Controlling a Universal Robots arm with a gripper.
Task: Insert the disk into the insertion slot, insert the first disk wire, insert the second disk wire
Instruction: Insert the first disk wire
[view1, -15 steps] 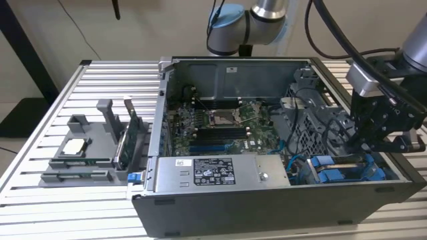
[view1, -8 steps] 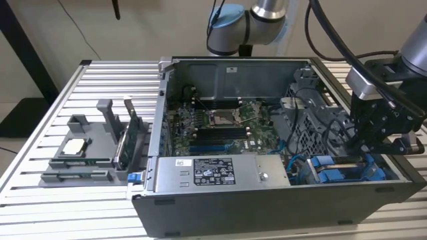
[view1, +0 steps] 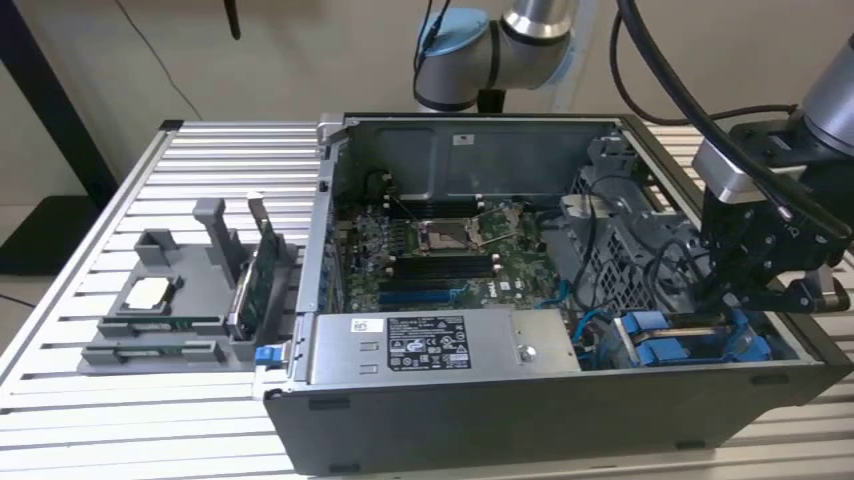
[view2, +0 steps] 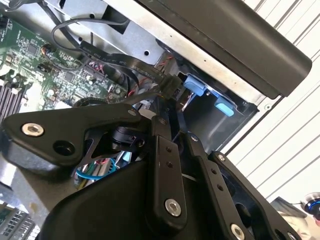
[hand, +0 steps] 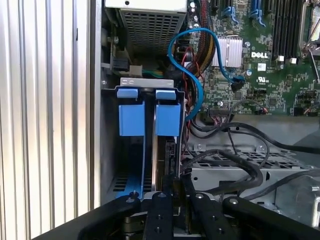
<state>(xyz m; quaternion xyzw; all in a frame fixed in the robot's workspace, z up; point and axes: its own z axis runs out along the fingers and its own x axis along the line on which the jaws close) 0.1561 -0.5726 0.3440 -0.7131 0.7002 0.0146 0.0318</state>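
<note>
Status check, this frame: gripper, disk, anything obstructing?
Gripper shut on black wire connector. Blue-framed disk sits in dark metal slot. Loose black cables alongside.

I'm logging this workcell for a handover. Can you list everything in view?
slatted table: one, silver, under everything
computer case: one, dark grey, open, on it
motherboard: one, green, inside case
insertion slot: one, blue-railed, case corner at exterior view's right
power supply box: one, grey, beside slot
blue cable: one, blue, by motherboard
parts holder: one, grey, exterior view's left
black wire: one, black, over slot
gripper: one, black, shut on black wire
</note>
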